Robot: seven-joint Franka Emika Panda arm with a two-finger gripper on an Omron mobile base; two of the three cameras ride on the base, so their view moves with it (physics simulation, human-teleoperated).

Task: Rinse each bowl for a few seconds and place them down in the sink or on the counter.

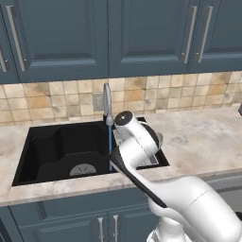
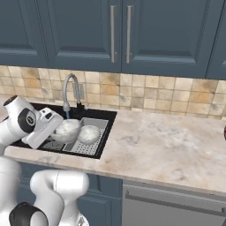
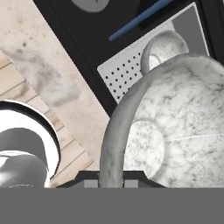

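Observation:
My gripper (image 2: 55,131) is shut on the rim of a speckled grey-white bowl (image 2: 67,129), holding it tilted over the right part of the black sink (image 2: 26,142). Seen from the hand, this bowl (image 3: 175,127) looms large, its rim clamped between the fingertips (image 3: 94,175). A second bowl (image 2: 89,134) rests on the grey perforated tray (image 2: 88,149) just right of the held one, and shows smaller past the held bowl's rim (image 3: 161,50). Water runs from the silver faucet (image 2: 70,90) as a blue stream (image 3: 140,19) just behind the held bowl.
The beige marbled counter (image 2: 167,145) stretches wide to the right of the sink. The drain (image 1: 82,169) lies in the sink's left half. My own arm (image 1: 137,142) covers the sink's right side in the left base view. Tiled wall and dark blue cabinets stand behind.

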